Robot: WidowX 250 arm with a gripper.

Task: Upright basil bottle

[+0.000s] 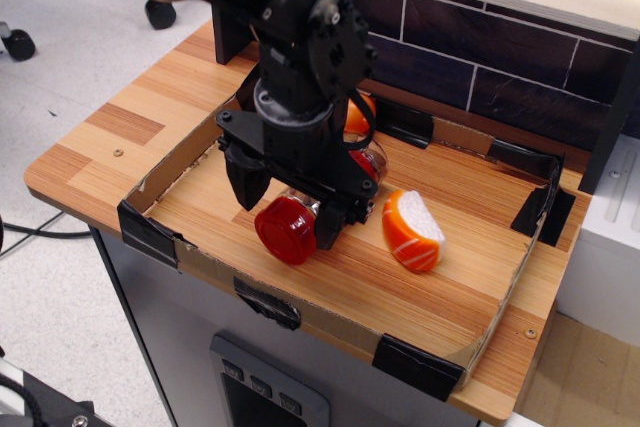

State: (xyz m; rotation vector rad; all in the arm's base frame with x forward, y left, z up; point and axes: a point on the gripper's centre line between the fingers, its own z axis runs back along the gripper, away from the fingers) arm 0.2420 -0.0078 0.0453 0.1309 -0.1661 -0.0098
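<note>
The basil bottle (286,229) lies on its side in the cardboard tray (430,297), its red cap toward the front left. Most of its clear body and label is hidden under my black gripper (290,207). The gripper is low over the bottle just behind the cap. It is open, with one finger (243,185) on the left side of the bottle and the other finger (335,224) on the right. I cannot tell whether the fingers touch the glass.
An orange-and-white salmon sushi toy (412,230) lies just right of the bottle. An orange toy food (355,115) sits behind the gripper, partly hidden. The tray's taped walls stand on a wooden table (110,137). A dark brick wall (480,57) runs along the back.
</note>
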